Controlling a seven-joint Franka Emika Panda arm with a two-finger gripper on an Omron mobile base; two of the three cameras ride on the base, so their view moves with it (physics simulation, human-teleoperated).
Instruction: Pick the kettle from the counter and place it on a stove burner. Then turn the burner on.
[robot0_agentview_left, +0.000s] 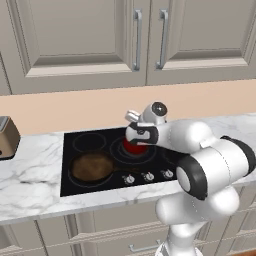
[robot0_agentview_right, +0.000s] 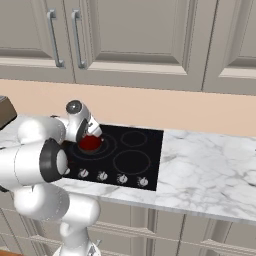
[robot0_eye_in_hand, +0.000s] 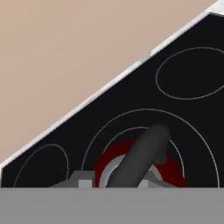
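On the marble tabletop (robot0_agentview_right: 210, 165), the red kettle (robot0_agentview_right: 90, 143) is seen inside the double-ringed burner (robot0_eye_in_hand: 175, 118) of the black cooktop, its arched handle (robot0_eye_in_hand: 140, 157) apparently pinched by the pincer (robot0_agentview_left: 135, 139), presumably so it stays centred for heating.

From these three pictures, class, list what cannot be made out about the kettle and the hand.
- Kettle top: left base view, hidden by the hand.
- Kettle front: hand view, cut off by the bottom edge.
- Hand: fingertips barely show in the hand view; open or shut on the handle cannot be told.
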